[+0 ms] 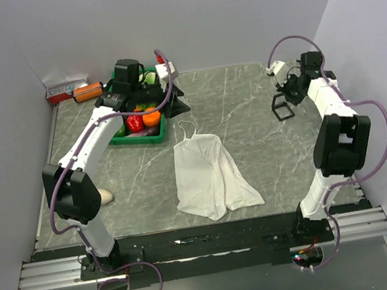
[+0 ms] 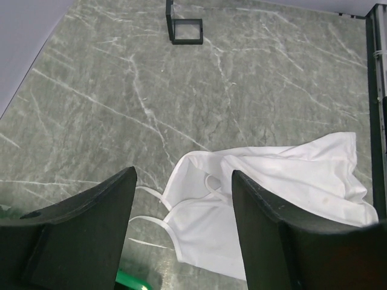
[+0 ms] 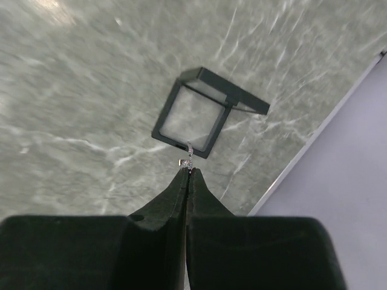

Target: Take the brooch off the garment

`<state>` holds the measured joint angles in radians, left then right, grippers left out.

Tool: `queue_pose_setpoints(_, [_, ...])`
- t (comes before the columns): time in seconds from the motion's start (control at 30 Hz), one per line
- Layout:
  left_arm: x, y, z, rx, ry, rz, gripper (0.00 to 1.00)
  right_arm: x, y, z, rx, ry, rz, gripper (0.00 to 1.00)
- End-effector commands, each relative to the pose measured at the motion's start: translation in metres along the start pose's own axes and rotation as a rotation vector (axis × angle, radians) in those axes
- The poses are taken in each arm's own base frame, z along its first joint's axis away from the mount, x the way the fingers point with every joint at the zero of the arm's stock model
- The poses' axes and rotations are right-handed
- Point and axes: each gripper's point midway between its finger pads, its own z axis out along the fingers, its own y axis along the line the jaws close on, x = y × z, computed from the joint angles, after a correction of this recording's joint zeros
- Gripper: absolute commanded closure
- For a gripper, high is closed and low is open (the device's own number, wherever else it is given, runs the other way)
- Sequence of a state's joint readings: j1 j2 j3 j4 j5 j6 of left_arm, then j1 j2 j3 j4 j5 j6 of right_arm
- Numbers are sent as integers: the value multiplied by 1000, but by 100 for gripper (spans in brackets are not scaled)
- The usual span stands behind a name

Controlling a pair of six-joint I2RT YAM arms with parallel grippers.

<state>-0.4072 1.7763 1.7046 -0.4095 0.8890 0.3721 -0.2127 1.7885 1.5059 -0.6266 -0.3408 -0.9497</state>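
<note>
The garment (image 1: 205, 176), a white sleeveless top with thin straps, lies flat mid-table; it also shows in the left wrist view (image 2: 278, 193). My right gripper (image 3: 188, 171) is shut on the brooch (image 3: 188, 158), a tiny silvery ornament that sticks out of the fingertips. It is held a little above a small open black box (image 3: 199, 115) at the far right (image 1: 282, 108). My left gripper (image 2: 183, 172) is open and empty, raised beyond the garment's strap end, near the green tray (image 1: 172, 101).
A green tray (image 1: 128, 138) with toy fruit stands at the back left, under the left arm. A red box (image 1: 61, 90) and an orange item lie in the far left corner. A white oval lump (image 1: 105, 196) sits near the left edge. Walls close three sides.
</note>
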Motion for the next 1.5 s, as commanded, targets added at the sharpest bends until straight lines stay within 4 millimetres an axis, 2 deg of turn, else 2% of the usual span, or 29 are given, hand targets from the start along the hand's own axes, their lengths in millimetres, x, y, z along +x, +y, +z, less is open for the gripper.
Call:
queue_pose_setpoints(0.0, [-10,-6,-10,-19,-3,47,31,4,-32,4,93,48,-58,100])
queue_pose_setpoints(0.6, [3,-1,-7,-34,26,33,30,36,-37,41,141,130,-91,100])
queue_pose_setpoints(1.1, [9,1,-4,-30,35,19,30,40,-25,69,105,154,-125,99])
queue_pose_setpoints(1.47, [7,-1,-4,-25,31,21,30,31,-18,82,100,150,-152,100])
